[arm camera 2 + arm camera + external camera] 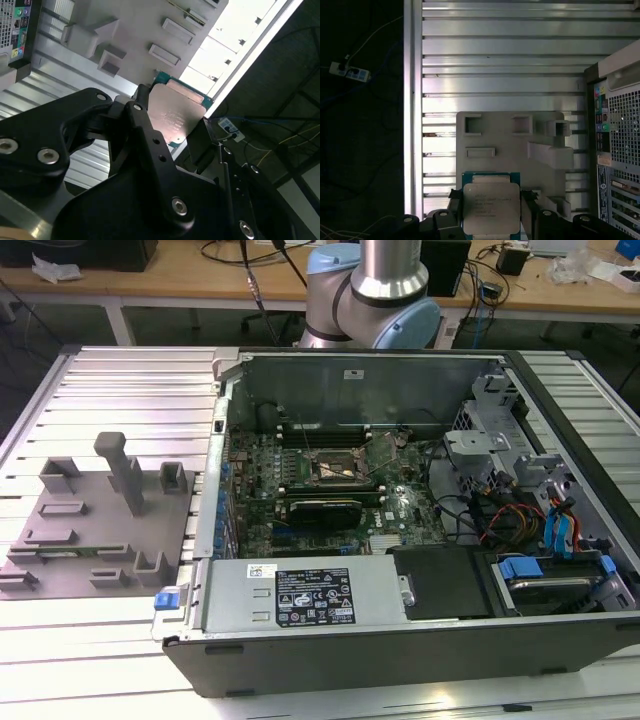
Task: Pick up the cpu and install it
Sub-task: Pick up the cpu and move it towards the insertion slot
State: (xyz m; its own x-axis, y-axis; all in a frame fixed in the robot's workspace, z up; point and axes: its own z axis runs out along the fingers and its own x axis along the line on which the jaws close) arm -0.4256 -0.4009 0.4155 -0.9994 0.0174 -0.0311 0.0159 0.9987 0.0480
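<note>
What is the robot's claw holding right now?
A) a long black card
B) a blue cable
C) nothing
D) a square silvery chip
D: in both wrist views the claw grips the cpu, a square silvery chip, by two opposite edges.

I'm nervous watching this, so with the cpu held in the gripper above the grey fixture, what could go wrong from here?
The gripper holds the cpu by its thin edges alone, so it could slip or tilt in transit. The socket sits inside the case close to the black card; a skewed descent might clip that or seat the chip crooked.
</note>
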